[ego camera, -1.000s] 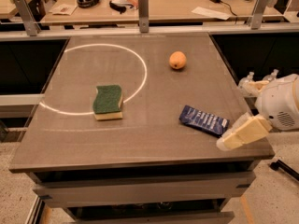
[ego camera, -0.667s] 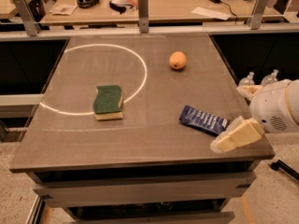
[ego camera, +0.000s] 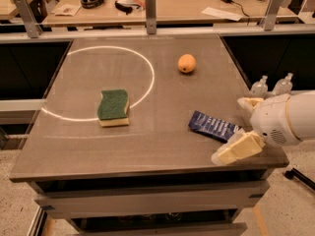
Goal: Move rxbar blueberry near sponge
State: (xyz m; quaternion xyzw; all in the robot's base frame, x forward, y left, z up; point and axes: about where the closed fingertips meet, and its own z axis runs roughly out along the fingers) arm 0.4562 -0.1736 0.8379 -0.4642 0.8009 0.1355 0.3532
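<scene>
The rxbar blueberry (ego camera: 213,126) lies flat near the right front of the table (ego camera: 123,151), its right end reaching in between the gripper's two pale fingers (ego camera: 239,149). The gripper (ego camera: 230,130) sits at the table's right edge with its fingers spread wide, one in front of the bar and one behind; whether either touches the wrapper cannot be told. The wrapper's pale lettering is too small to read. The sponge (ego camera: 113,107) rests well apart to the left, green side up, on the white circle line (ego camera: 150,77). An orange fruit (ego camera: 186,63) sits further back. Two clear bottles (ego camera: 259,85) stand beyond the right edge, contents unclear.
</scene>
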